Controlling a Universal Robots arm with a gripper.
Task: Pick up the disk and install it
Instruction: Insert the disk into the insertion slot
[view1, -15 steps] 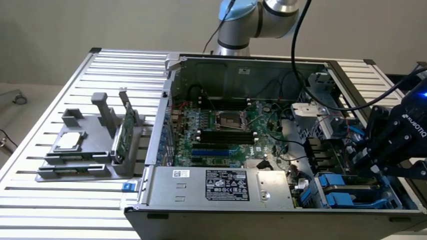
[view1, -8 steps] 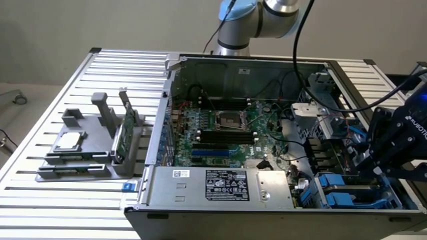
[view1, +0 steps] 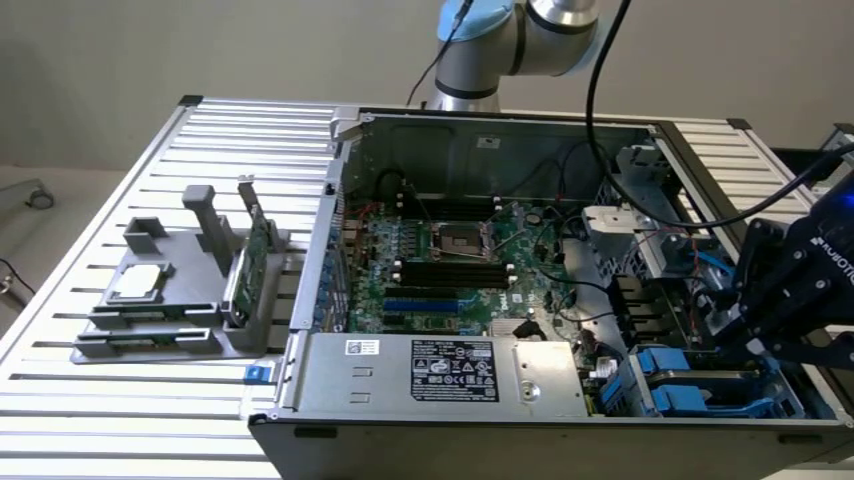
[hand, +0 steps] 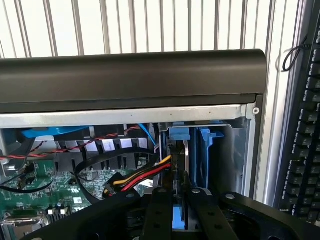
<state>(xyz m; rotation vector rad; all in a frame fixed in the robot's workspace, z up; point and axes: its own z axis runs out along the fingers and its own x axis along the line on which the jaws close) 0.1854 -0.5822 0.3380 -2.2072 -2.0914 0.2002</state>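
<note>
My gripper (hand: 179, 212) has its two black fingers (hand: 159, 210) close together on the disk (hand: 185, 157). I see the disk edge-on as a thin silver-grey plate with a blue plastic carrier (hand: 179, 134) at its far end. It stands upright in the drive bay by the case's front wall, beside another blue carrier (hand: 205, 155). In the exterior view the gripper (view1: 747, 320) hangs low over the blue drive bays (view1: 674, 385) at the case's corner on the exterior view's right, and the disk's edge shows between the blue carriers.
Red, yellow and black power cables (hand: 145, 175) run close beside the fingers. The open case holds a motherboard (view1: 441, 260) and a labelled power supply (view1: 441, 370). A grey fixture (view1: 147, 330) holds a small chip (view1: 140, 285) and a green card (view1: 254, 265). A keyboard (hand: 305, 125) lies outside the case.
</note>
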